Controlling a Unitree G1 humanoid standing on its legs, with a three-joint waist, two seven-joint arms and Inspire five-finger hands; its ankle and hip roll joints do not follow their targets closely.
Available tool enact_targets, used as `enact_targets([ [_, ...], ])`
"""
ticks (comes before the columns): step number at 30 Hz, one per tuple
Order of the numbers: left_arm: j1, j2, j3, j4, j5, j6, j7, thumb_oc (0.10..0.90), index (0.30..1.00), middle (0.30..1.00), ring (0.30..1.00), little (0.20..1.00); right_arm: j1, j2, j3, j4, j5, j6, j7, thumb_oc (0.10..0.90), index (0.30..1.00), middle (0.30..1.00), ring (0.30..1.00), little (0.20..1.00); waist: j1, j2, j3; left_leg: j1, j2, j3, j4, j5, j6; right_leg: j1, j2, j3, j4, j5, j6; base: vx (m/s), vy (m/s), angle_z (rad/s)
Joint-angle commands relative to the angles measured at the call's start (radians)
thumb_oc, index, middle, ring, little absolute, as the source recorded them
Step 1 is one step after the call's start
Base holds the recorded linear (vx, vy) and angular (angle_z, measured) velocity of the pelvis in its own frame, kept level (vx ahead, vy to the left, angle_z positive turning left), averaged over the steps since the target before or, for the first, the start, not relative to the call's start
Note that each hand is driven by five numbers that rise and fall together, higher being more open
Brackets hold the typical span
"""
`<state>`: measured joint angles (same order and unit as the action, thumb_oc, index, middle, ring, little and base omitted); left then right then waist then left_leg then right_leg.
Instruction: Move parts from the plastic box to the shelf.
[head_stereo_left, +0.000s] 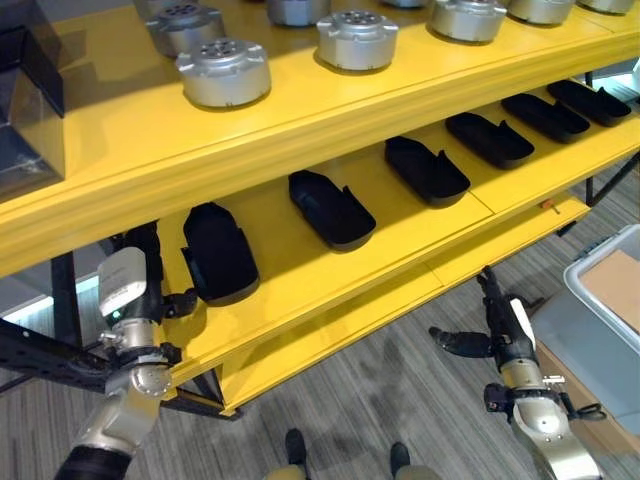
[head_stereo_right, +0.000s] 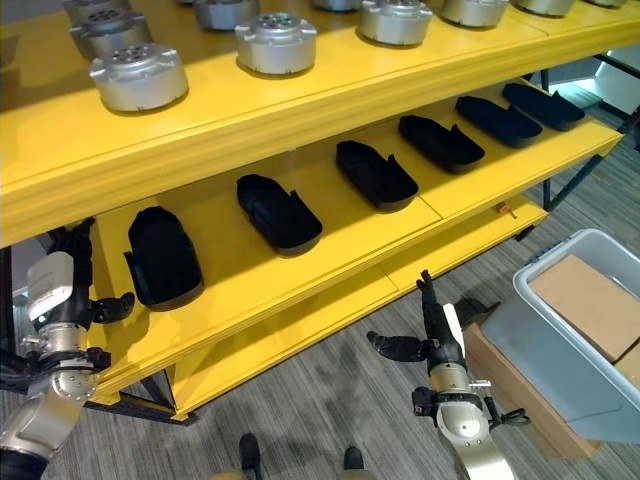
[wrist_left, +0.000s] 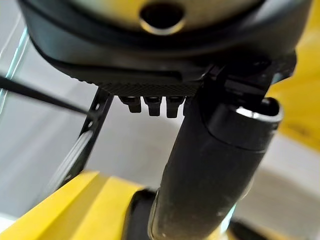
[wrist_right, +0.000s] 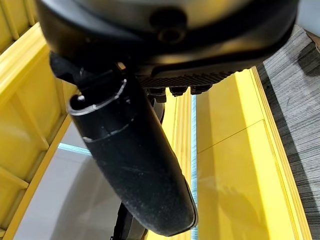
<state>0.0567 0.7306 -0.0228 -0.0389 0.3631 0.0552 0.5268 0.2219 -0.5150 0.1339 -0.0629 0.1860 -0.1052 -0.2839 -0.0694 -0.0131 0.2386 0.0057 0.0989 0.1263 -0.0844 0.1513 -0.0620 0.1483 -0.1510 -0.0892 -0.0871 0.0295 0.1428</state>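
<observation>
Parts (head_stereo_left: 218, 251) line the yellow shelf (head_stereo_left: 420, 235). Left hand (head_stereo_left: 128, 290) at its left end and right hand (head_stereo_left: 500, 325) below it both reach upward, fingers straight, empty.

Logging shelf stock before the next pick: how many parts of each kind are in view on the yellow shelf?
Black parts, middle level: 6
Silver round parts, top level: 10, several cut off at the view's edge
Total: 16

Matt black plastic parts (head_stereo_left: 330, 208) lie on the glossy yellow shelf (head_stereo_left: 300, 280) (painted metal, seemingly).
</observation>
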Motion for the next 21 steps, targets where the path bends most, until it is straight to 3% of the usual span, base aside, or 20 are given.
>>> enact_targets([
  [1, -0.099, -0.001, 0.056, -0.056, -0.225, -0.341, -0.157, 0.9, 1.0, 1.0, 1.0, 1.0, -0.046, -0.007, -0.088, -0.144, -0.011, -0.128, -0.048, 0.9, 1.0, 1.0, 1.0, 1.0, 0.009, 0.007, -0.067, 0.063, 0.011, -0.025, 0.003, -0.122, 0.008, -0.082, 0.01, -0.04, 0.083, -0.048, -0.013, -0.02, -0.092, 0.15],
  [2, -0.083, -0.023, 0.054, -0.09, -0.32, -0.374, -0.228, 0.9, 1.0, 1.0, 1.0, 1.0, -0.041, -0.002, -0.094, -0.151, -0.009, -0.128, -0.044, 0.9, 1.0, 1.0, 1.0, 1.0, 0.012, 0.007, -0.07, 0.065, 0.011, -0.028, 0.002, -0.127, 0.008, -0.079, 0.01, -0.042, 0.08, -0.053, -0.012, -0.04, -0.138, 0.06],
  [3, -0.037, -0.095, 0.028, -0.191, -0.643, -0.406, -0.608, 0.9, 1.0, 1.0, 1.0, 1.0, -0.039, 0.019, -0.105, -0.162, -0.003, -0.134, -0.035, 0.9, 1.0, 1.0, 1.0, 1.0, 0.025, 0.013, -0.071, 0.063, 0.013, -0.035, 0.002, -0.126, 0.006, -0.076, 0.015, -0.052, 0.076, -0.051, -0.015, -0.03, -0.181, 0.0],
  [4, -0.017, -0.145, -0.034, -0.259, -0.863, -0.332, -0.844, 0.9, 1.0, 1.0, 1.0, 1.0, -0.056, 0.03, -0.099, -0.159, 0.026, -0.13, -0.023, 0.9, 1.0, 1.0, 1.0, 1.0, 0.034, 0.017, -0.072, 0.063, 0.017, -0.041, 0.001, -0.123, 0.003, -0.072, 0.019, -0.061, 0.074, -0.049, -0.02, -0.06, -0.216, -0.03],
  [6, -0.015, -0.175, -0.112, -0.277, -1.083, -0.267, -1.032, 0.9, 1.0, 1.0, 1.0, 1.0, -0.099, 0.035, -0.065, -0.13, 0.058, -0.145, -0.018, 0.9, 1.0, 1.0, 1.0, 1.0, 0.044, 0.022, -0.074, 0.066, 0.027, -0.045, 0.0, -0.117, -0.004, -0.066, 0.028, -0.075, 0.069, -0.048, -0.029, -0.03, -0.189, 0.03],
  [7, -0.004, -0.2, -0.145, -0.267, -1.213, -0.257, -1.085, 0.9, 1.0, 1.0, 1.0, 1.0, -0.134, 0.045, -0.033, -0.096, 0.1, -0.157, -0.01, 0.9, 1.0, 1.0, 1.0, 1.0, 0.053, 0.023, -0.075, 0.067, 0.035, -0.049, 0.0, -0.111, -0.011, -0.062, 0.033, -0.082, 0.063, -0.047, -0.037, -0.02, -0.153, 0.04],
  [9, 0.008, -0.222, -0.154, -0.256, -1.258, -0.206, -1.135, 0.9, 1.0, 1.0, 1.0, 1.0, -0.143, 0.05, -0.02, -0.085, 0.141, -0.165, 0.013, 0.9, 1.0, 1.0, 1.0, 1.0, 0.062, 0.023, -0.078, 0.066, 0.04, -0.053, -0.002, -0.106, -0.015, -0.058, 0.039, -0.09, 0.055, -0.046, -0.043, -0.02, -0.132, -0.04],
  [13, 0.055, -0.261, -0.181, -0.234, -1.346, -0.2, -1.222, 0.9, 1.0, 1.0, 1.0, 1.0, -0.158, 0.053, 0.007, -0.08, 0.235, -0.178, 0.098, 0.9, 1.0, 1.0, 1.0, 1.0, 0.08, 0.021, -0.082, 0.057, 0.059, -0.059, -0.003, -0.091, -0.028, -0.056, 0.056, -0.111, 0.04, -0.046, -0.06, -0.01, -0.132, 0.06],
  [16, 0.074, -0.279, -0.197, -0.23, -1.375, -0.229, -1.264, 0.9, 1.0, 1.0, 1.0, 1.0, -0.161, 0.06, 0.032, -0.09, 0.282, -0.183, 0.177, 0.9, 1.0, 1.0, 1.0, 1.0, 0.091, 0.019, -0.071, 0.03, 0.087, -0.071, -0.003, -0.057, -0.049, -0.06, 0.078, -0.125, 0.041, -0.049, -0.079, 0.0, -0.125, 0.12],
  [18, 0.078, -0.288, -0.197, -0.228, -1.414, -0.207, -1.306, 0.9, 1.0, 1.0, 1.0, 1.0, -0.151, 0.064, 0.028, -0.092, 0.279, -0.186, 0.186, 0.9, 1.0, 1.0, 1.0, 1.0, 0.087, 0.018, -0.065, 0.022, 0.092, -0.046, 0.006, -0.051, -0.052, -0.057, 0.078, -0.137, 0.038, -0.047, -0.081, -0.03, -0.052, 0.17],
  [21, 0.071, -0.305, -0.197, -0.214, -1.445, -0.198, -1.344, 0.9, 1.0, 1.0, 1.0, 1.0, -0.133, 0.066, 0.018, -0.086, 0.279, -0.201, 0.19, 0.9, 1.0, 1.0, 1.0, 1.0, 0.075, 0.008, -0.061, 0.0, 0.076, 0.012, 0.093, -0.091, -0.046, -0.058, 0.063, -0.168, 0.032, -0.038, -0.08, -0.06, -0.018, 0.18],
])
